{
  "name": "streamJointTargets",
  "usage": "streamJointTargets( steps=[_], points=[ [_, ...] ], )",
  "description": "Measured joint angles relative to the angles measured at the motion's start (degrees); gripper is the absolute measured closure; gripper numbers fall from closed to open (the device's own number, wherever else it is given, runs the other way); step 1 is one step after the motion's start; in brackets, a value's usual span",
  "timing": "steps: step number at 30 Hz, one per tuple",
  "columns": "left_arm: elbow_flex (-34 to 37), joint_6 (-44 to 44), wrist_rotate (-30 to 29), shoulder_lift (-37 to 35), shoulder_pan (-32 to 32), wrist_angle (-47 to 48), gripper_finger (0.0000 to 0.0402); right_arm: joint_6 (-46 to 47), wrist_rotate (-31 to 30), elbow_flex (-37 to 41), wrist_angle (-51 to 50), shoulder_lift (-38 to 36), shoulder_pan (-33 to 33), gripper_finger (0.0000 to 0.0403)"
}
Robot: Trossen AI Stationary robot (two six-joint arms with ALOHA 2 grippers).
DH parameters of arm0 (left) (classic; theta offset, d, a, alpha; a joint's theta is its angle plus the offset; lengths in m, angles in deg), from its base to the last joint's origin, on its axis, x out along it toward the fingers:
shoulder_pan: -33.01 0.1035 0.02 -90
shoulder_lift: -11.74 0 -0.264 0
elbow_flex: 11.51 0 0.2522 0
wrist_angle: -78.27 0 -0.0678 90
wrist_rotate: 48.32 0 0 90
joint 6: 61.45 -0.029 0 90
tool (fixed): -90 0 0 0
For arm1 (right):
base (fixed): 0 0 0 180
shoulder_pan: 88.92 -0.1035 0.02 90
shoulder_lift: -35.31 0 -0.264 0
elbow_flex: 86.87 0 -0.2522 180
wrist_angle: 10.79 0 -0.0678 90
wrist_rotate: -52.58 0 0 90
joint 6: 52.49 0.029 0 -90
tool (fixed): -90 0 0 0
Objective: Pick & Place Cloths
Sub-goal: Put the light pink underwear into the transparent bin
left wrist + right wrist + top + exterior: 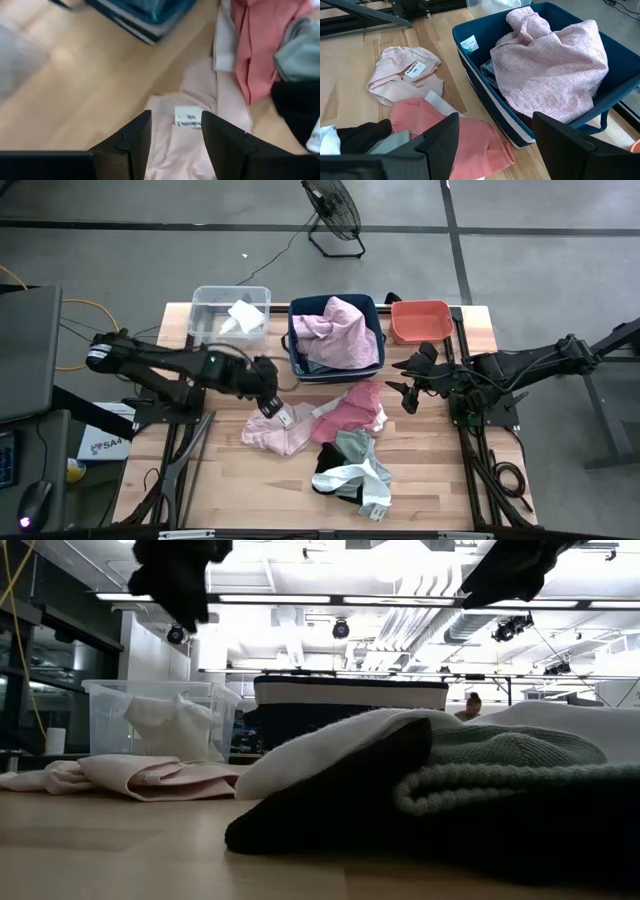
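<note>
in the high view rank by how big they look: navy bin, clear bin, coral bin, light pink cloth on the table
1. navy bin
2. clear bin
3. coral bin and light pink cloth: they look about alike, too close to rank

Two matte black jointed arms of rounded segments carry slim black cables along their links. The left arm's black two-finger gripper (pixel 268 402) has broad, flat, angular fingers (pixel 131 145); the right arm's matching black gripper (pixel 402 387) shows equally blocky fingers (pixel 440 135).
</note>
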Motion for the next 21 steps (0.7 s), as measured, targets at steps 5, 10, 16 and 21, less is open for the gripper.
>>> streamJointTargets(
  steps=[5, 10, 16, 21],
  points=[
    [7.59, 1.10, 2.36, -0.07, -3.18, -9.22, 0.0234, 0.00, 0.00, 0.00, -0.07, 0.01, 0.00, 0.0160],
    [13.13, -4.73, 3.08, -0.07, -4.89, -13.96, 0.0234, 0.00, 0.00, 0.00, -0.07, 0.02, 0.00, 0.0160],
    [17.95, -15.31, 4.15, -0.07, -6.05, -20.40, 0.0234, 0.01, 0.02, 0.00, -0.07, 0.02, 0.00, 0.0160],
    [20.72, -24.04, 5.71, -0.07, -6.75, -26.12, 0.0234, 0.09, 0.09, 0.00, -0.07, 0.02, 0.02, 0.0160]
  ],
)
